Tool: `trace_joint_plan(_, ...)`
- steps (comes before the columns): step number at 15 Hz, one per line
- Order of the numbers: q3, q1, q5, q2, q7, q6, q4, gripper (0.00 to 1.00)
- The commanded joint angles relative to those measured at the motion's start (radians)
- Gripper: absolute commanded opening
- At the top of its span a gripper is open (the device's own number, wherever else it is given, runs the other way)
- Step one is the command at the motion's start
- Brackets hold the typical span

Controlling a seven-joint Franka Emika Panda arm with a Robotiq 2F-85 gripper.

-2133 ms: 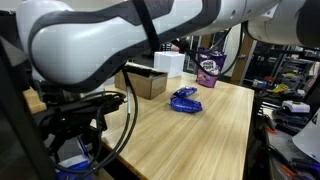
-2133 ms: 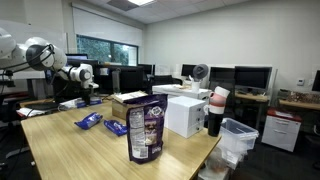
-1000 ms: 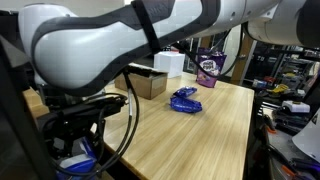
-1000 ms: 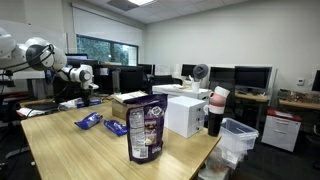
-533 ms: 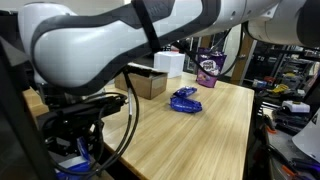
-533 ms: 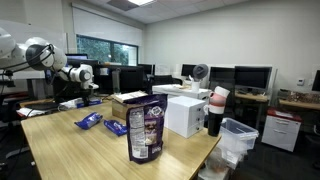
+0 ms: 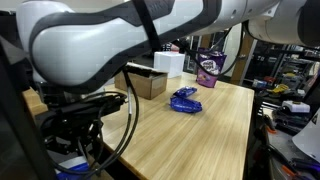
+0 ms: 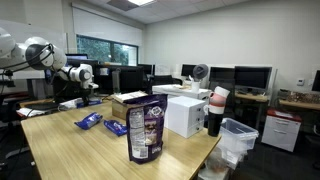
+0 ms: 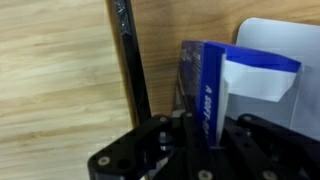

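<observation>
In the wrist view my gripper (image 9: 205,138) is shut on a thin blue and white packet (image 9: 207,90), which stands on edge between the black fingers (image 9: 160,140). Behind the packet lies a white sheet or tray (image 9: 275,40) on a wooden surface (image 9: 60,80). A dark gap between two wooden surfaces runs down beside the left finger. In an exterior view the gripper (image 8: 84,90) hangs just beyond the table's far edge above a white object (image 8: 70,103). Seen from behind the arm, the gripper (image 7: 78,150) sits low at the left, largely hidden by the arm.
Blue snack packets (image 7: 185,100) lie mid-table; the same packets (image 8: 100,123) show in both exterior views. A purple bag (image 8: 146,128), a white box (image 8: 185,115) and a cardboard box (image 8: 130,100) stand on the table. A bin (image 8: 238,140) sits off its end.
The jaws have closed onto the blue and white packet. The arm has barely moved, and the things on the table are where they were.
</observation>
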Motion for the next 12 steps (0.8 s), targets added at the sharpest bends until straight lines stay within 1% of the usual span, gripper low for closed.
trace_joint_plan(1,-0.003,0.015,0.000,-0.016,0.025,0.012,-0.043,0.07)
trace_joint_plan(12,-0.018,0.039,-0.006,-0.041,0.028,-0.008,-0.040,0.06)
